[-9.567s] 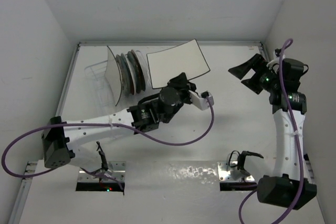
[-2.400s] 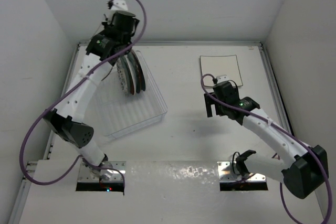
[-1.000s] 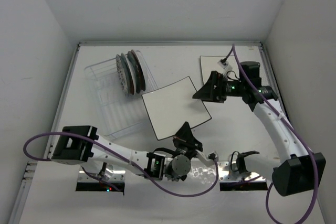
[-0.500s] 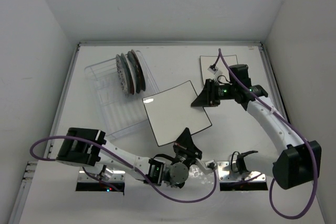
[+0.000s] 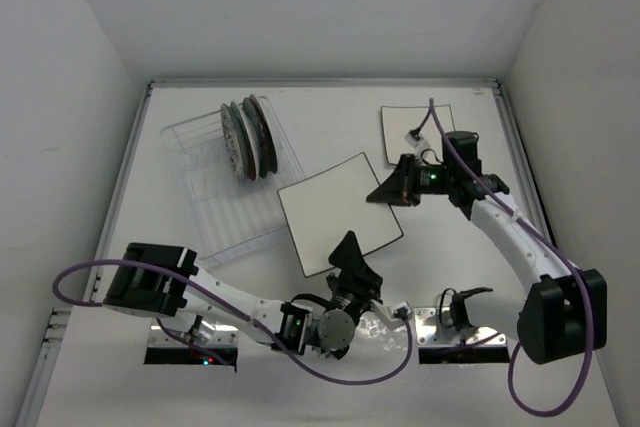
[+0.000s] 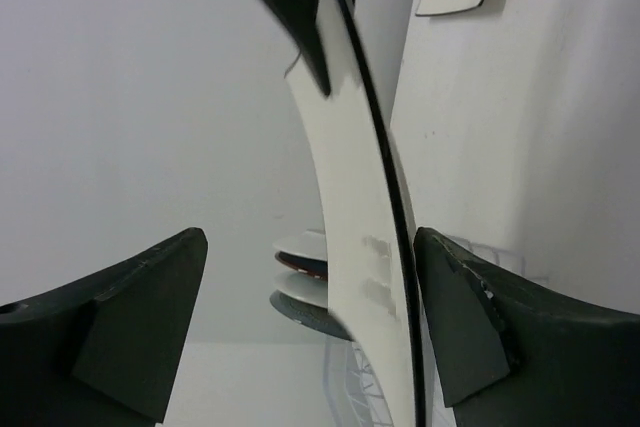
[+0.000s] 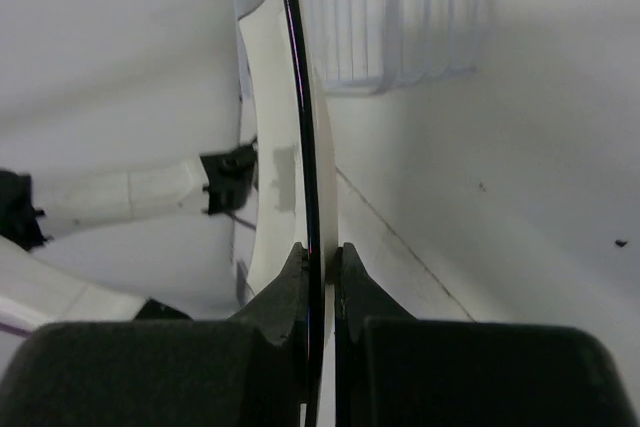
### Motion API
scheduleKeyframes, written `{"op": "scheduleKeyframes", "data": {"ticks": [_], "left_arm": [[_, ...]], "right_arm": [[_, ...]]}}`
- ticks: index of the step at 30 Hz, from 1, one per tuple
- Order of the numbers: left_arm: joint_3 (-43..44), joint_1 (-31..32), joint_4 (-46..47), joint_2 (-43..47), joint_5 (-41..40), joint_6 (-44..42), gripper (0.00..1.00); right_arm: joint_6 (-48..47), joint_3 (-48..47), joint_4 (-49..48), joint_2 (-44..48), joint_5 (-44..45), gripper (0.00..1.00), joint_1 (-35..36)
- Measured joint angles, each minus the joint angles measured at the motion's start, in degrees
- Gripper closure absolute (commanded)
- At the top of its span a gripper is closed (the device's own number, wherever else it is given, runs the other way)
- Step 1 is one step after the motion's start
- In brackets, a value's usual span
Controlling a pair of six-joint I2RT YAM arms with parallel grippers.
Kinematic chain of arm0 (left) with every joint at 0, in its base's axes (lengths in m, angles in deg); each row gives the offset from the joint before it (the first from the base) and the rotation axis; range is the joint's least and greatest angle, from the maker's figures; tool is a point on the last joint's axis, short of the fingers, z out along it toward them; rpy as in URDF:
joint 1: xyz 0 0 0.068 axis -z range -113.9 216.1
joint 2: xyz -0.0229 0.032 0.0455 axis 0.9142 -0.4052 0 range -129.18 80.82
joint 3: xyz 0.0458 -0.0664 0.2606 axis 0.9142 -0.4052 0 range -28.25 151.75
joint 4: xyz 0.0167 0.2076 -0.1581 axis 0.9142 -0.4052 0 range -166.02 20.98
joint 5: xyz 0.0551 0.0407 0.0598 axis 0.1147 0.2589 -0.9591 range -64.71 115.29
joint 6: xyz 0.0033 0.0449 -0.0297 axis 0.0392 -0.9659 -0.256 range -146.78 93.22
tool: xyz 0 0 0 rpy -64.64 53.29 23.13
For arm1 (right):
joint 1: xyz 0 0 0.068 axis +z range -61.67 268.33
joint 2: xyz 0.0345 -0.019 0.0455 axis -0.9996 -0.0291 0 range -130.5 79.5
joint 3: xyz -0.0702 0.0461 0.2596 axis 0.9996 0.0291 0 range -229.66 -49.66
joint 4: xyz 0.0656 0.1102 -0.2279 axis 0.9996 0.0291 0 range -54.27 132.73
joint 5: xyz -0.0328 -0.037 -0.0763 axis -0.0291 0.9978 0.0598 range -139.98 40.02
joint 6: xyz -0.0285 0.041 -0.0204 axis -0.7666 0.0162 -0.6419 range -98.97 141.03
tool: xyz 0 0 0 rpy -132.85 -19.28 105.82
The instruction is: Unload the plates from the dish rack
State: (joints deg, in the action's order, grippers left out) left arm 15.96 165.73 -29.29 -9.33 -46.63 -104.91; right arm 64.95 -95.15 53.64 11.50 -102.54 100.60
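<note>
Now your right gripper [image 7: 318, 255] clamps the square plate [image 5: 335, 209] by its edge; your left gripper [image 6: 305, 247] stands spread around it.

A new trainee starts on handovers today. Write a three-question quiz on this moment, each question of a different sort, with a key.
1. True or false: the right gripper is shut on the edge of the nearer square cream plate.
2. Pick one. The left gripper is:
A) shut on that plate
B) open, with that plate between its fingers
C) far from that plate
3. Fill in: the round plates stand on edge in the ______.

Key: 1 true; 2 B; 3 dish rack.
</note>
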Motion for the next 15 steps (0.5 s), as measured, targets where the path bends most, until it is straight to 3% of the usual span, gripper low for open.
{"op": "scheduleKeyframes", "data": {"ticks": [4, 7, 11, 15], "left_arm": [[0.7, 0.0, -1.8, 1.9, -2.7, 1.6, 0.15], [2.8, 0.0, -8.6, 3.7, -4.6, 7.4, 0.12], [7.9, -0.1, -24.5, 4.4, -7.9, 21.1, 0.02], [13.7, -1.3, -43.6, 4.5, -10.4, 39.6, 0.0]], "right_arm": [[5.7, 0.8, -6.3, 0.1, 3.1, 1.0, -6.6], [9.2, 0.6, -10.7, 0.1, 7.2, 1.0, -11.8], [13.6, 0.7, -12.4, 0.1, 13.5, 1.0, -19.1], [18.1, 4.2, -15.9, 1.8, 25.6, 1.0, -23.8]]}}
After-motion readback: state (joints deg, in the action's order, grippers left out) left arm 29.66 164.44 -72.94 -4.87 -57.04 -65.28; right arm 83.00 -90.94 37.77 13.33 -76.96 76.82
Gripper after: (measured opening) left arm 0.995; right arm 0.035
